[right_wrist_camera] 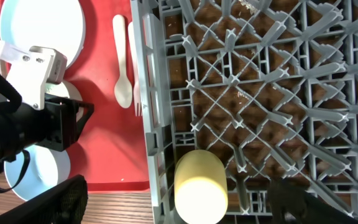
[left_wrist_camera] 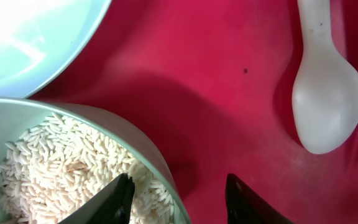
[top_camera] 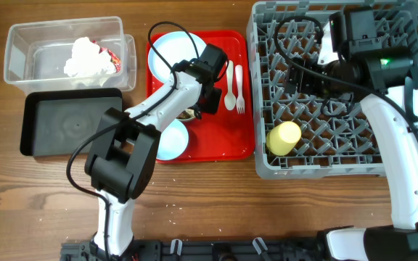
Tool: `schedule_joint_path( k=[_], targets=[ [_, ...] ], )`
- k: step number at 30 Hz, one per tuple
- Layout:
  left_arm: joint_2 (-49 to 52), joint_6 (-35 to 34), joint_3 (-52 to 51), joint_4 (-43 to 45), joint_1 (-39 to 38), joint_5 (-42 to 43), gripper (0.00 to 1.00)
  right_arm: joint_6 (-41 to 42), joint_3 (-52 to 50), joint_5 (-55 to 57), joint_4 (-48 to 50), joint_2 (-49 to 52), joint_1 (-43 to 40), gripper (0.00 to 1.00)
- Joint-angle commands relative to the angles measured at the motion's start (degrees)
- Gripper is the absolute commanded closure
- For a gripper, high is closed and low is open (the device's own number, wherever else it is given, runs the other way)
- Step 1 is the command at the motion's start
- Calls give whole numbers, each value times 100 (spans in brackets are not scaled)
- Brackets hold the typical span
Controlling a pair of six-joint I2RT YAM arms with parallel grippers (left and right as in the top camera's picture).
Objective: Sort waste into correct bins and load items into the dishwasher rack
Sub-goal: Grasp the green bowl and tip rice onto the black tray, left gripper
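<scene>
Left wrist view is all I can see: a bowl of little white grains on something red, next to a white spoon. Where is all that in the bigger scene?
Observer: The bowl sits on a red tray, with a clear box and a black tray on one side and a big grey rack on the other.
Operator: Is anything in that rack?
Observer: One yellow cup, lying on its side at the edge next to the red tray.
Operator: And the clear box?
Observer: It holds a crumpled white napkin and a red wrapper.
</scene>
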Motion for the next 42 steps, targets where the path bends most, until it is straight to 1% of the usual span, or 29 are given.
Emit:
schedule_joint_path(
  k=[1, 2, 3, 4, 6, 11, 14, 16, 19, 23, 26, 28, 30, 32, 33, 35, 37, 39, 42],
  targets=[
    [-87, -260, 72, 15, 0, -96, 52, -13, 48, 103, 33, 0, -2, 5],
    [-122, -275, 72, 24, 0, -94, 58, -13, 48, 103, 33, 0, -2, 5],
    [-151, -302, 72, 42, 0, -94, 75, -13, 46, 103, 44, 0, -2, 5],
    [-160, -372, 72, 42, 0, -96, 87, -15, 46, 105, 50, 0, -2, 5],
    [-160, -531, 72, 35, 0, -96, 96, -17, 46, 133, 50, 0, -2, 4],
    [-396, -619, 74, -63, 0, -94, 96, -17, 46, 144, 50, 0, -2, 4],
    [-811, -791, 199, -490, 61, -48, 96, -28, 46, 144, 48, 0, -2, 4],
    [-1187, -789, 284, -796, 199, 254, 96, -59, 46, 144, 48, 0, -2, 4],
    [-1714, -787, 286, -1034, 511, 925, 96, -61, 44, 144, 50, 0, -2, 4],
    [-2194, -780, 286, -1593, 1241, 1620, 96, -122, 44, 142, 46, 0, -2, 4],
    [-2277, -608, 284, -2203, 2197, 2212, 96, -144, 44, 142, 46, 0, -2, 4],
    [-2277, 72, 210, -2549, 2892, 3088, 96, -144, 44, 142, 48, 0, -2, 4],
    [-2277, 566, 74, -2699, 3381, 3668, 96, -146, 44, 142, 48, 0, -2, 4],
    [-2273, 1191, -254, -2684, 4098, 4363, 96, -144, 44, 142, 52, 0, -2, 4],
    [-2267, 1373, -448, -2533, 4446, 4712, 96, -146, 44, 142, 55, 0, -2, 4],
    [-2229, 1432, -732, -2177, 4905, 5248, 96, -146, 44, 142, 68, 0, -2, 4],
    [-2109, 1449, -1161, -1502, 5517, 6188, 96, -144, 44, 142, 68, 0, -2, 4],
    [-1980, 1449, -1495, -1054, 5936, 6926, 96, -144, 44, 142, 63, 0, -2, 4],
    [-1733, 1449, -1777, -892, 6511, 7820, 96, -144, 44, 142, 55, 0, -2, 4]
  ],
)
